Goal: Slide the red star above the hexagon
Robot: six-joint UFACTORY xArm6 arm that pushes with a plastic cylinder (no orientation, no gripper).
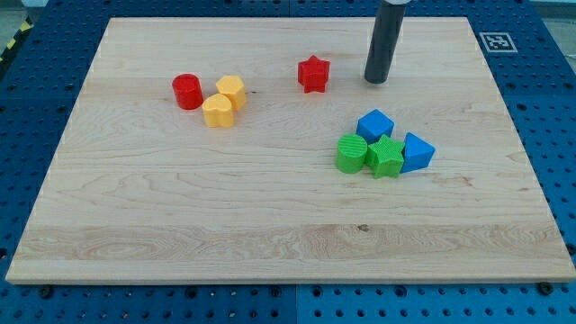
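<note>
Board of pale wood fills view, on blue pegboard base. Rod, no claw fitted, so no jaw state to tell; my tip on board, just right of red star, apart from it. Cluster right of centre: blue cube, blue triangular block, green cylinder, green star. Left: red cylinder, two yellow blocks, touching; which is hexagon unclear.

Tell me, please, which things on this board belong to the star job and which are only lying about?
Job: red star; yellow hexagon; my tip, right of the star.
Lying about: red cylinder; second yellow block; green cylinder; green star; two blue blocks.
</note>
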